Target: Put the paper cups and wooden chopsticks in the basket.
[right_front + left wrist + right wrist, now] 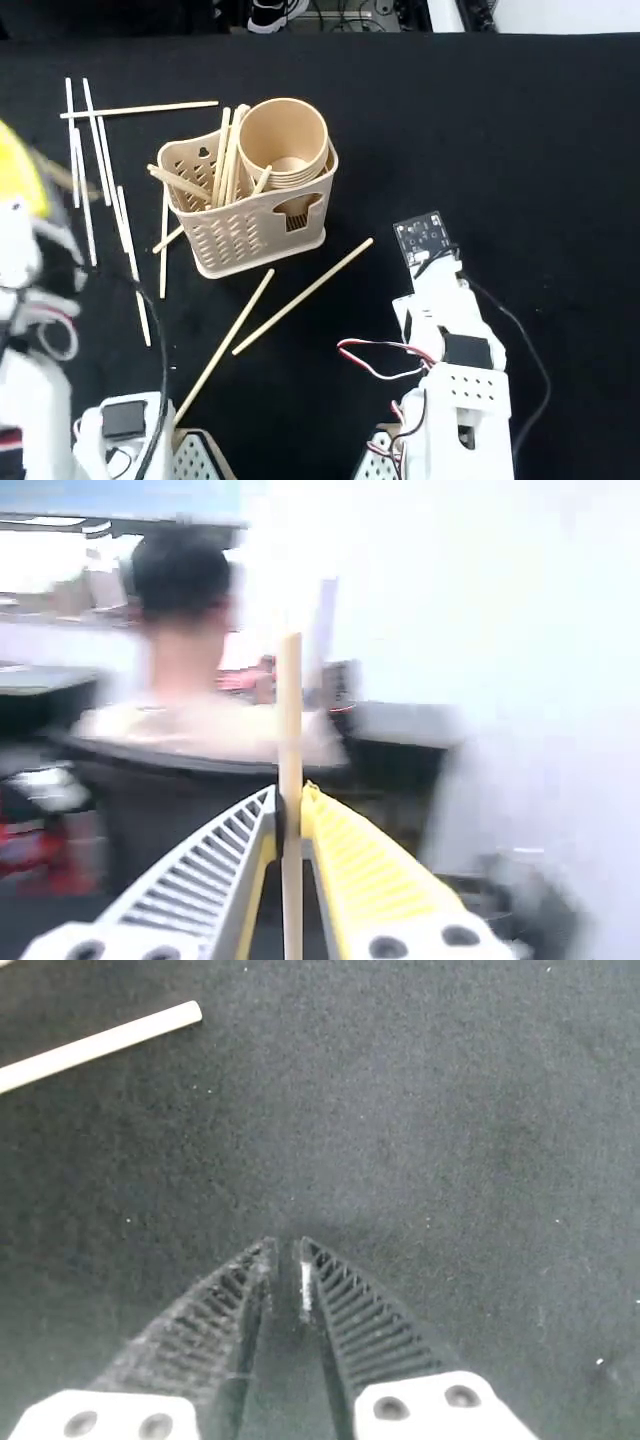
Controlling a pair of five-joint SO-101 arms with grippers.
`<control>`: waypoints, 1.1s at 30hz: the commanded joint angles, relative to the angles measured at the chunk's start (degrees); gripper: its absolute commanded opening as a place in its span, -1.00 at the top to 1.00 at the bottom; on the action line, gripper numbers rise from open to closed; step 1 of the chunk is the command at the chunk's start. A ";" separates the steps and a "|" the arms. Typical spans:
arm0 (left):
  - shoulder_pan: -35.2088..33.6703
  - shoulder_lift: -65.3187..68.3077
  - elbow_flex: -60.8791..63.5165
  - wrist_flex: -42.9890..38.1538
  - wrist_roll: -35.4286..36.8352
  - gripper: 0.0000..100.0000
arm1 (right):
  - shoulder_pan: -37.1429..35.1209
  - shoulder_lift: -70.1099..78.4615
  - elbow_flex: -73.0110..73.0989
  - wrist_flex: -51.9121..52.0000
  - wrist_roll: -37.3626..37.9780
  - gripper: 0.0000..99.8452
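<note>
1. The left gripper [290,820] is clamped on one wooden chopstick [290,710], pinched around the middle of its length, with part of the stick standing clear of the fingertips. With so thin a hold, the stick could swivel or slide out during a swing.
2. The basket [255,235] sits left of the table's [520,140] middle, toward the far edge. It holds the stacked paper cups [283,135] and several leaning chopsticks. A long stick brought in at a slant may catch the rim or lever those sticks out, and the light basket might tip.
3. Loose chopsticks [100,170] lie overlapping near the left edge, beside the basket. A low pass could scatter them off the table.
4. The right gripper [285,1260] hangs just over bare table, its fingers closed on nothing. Two long chopsticks [300,295] lie between the basket and the front edge. If both arms make for the basket together, they could collide.
</note>
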 commanded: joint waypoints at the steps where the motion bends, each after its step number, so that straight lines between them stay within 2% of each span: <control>1: 14.73 -1.58 6.81 -9.14 2.99 0.94 | -0.62 0.13 -0.22 -0.88 0.26 0.91; 4: 19.74 -1.58 14.64 -18.37 3.16 0.94 | -0.62 0.13 -0.22 -0.88 0.26 0.91; 7: 21.32 -1.58 23.96 -27.25 3.16 0.94 | -0.62 0.13 -0.22 -0.88 0.26 0.91; 11: 21.41 -1.58 33.19 -30.68 3.25 0.94 | -0.62 0.13 -0.22 -0.88 0.26 0.91; 22: 21.32 -1.67 37.49 -23.21 2.81 0.94 | -0.53 0.13 0.31 -2.55 0.26 0.91; 25: 21.32 -2.20 37.67 -21.89 2.73 0.80 | -0.53 0.13 0.40 -2.64 0.26 0.91; 28: 20.88 -2.20 35.82 -13.71 3.34 0.52 | -0.53 0.13 0.84 -3.96 0.26 0.91; 33: 12.88 -2.11 28.88 1.58 3.25 0.48 | -0.53 0.13 1.45 -4.57 0.26 0.91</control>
